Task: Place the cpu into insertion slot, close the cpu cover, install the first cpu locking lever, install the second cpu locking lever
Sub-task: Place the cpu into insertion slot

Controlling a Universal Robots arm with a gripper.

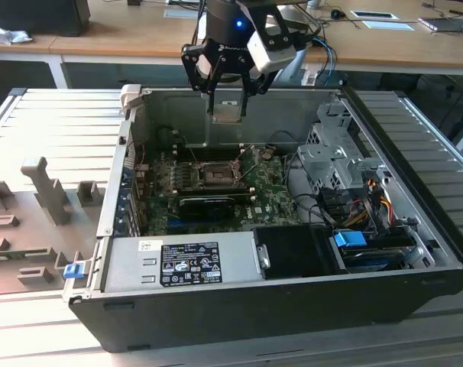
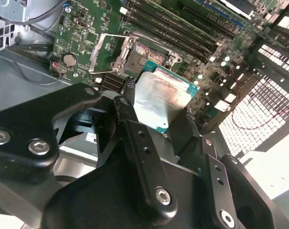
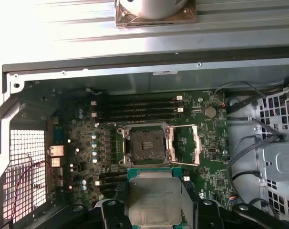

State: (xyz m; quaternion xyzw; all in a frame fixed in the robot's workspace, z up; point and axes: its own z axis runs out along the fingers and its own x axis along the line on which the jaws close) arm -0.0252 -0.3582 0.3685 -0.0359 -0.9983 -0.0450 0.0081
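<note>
My gripper [image 1: 228, 107] hangs above the back of the open computer case, shut on the cpu [image 1: 228, 112], a flat silver-topped chip with a green edge. In both wrist views the cpu [image 3: 154, 198] [image 2: 161, 98] sits between my black fingers [image 2: 130, 119]. The insertion slot [image 3: 147, 144] [image 1: 215, 174] [image 2: 143, 55] is a bare black square socket on the green motherboard [image 3: 206, 157], below and ahead of the chip. The cpu cover [image 3: 196, 145] [image 2: 106, 50], a thin silver frame, lies swung open beside the socket.
A black finned card [image 1: 208, 205] lies across the board near the socket. A silver power supply [image 1: 182, 260] fills the case front; a drive cage [image 1: 338, 153] and cable bundles [image 1: 369, 191] crowd the exterior view's right. Memory slots [image 3: 135, 107] run behind the socket.
</note>
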